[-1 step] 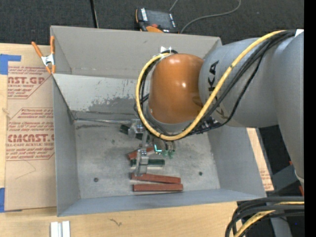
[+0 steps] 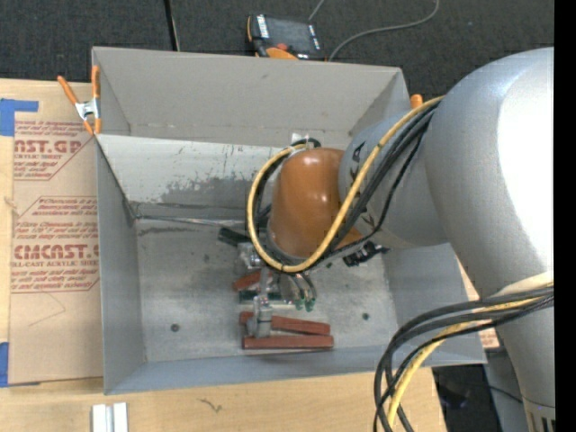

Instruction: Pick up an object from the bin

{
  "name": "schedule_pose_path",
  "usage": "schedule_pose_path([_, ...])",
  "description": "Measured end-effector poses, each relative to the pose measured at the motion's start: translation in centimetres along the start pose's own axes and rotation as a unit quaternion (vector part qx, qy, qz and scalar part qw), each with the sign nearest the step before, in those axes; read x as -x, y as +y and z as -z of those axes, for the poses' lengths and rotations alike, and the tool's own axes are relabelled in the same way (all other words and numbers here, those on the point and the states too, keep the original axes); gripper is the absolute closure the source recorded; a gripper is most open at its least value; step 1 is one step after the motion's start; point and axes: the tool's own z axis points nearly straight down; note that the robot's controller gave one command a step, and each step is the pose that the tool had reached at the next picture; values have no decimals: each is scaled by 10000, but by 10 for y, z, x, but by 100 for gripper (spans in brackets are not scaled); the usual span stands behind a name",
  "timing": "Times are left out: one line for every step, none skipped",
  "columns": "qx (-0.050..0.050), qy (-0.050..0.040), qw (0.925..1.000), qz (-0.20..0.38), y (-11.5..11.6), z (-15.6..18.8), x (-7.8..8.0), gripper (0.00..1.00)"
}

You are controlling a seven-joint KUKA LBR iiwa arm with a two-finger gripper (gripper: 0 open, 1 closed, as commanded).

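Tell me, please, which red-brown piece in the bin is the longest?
The flat bar just below the gripper; the small piece farther up is much shorter.

arm: silver-grey arm [image 2: 504, 178], large link at the right, reaching in leftward
wrist: wrist under a rounded orange cover [image 2: 306, 207], angled downward
cables: yellow and black cables [image 2: 362, 183] loop round the cover's left side, run back over the arm; another bundle curls at lower right
claw: claw [image 2: 265, 306] below the cover, pointing down, set low, upper part hidden by the wrist
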Motion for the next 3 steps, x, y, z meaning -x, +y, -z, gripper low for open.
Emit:
schedule_pose_path([8,-11,10000,8,1,6,2,100])
schedule_pose_path([-4,-68,9974,717,-33,129,-20,100])
schedule_pose_path([8,12,9994,331,-16,38,-34,100])
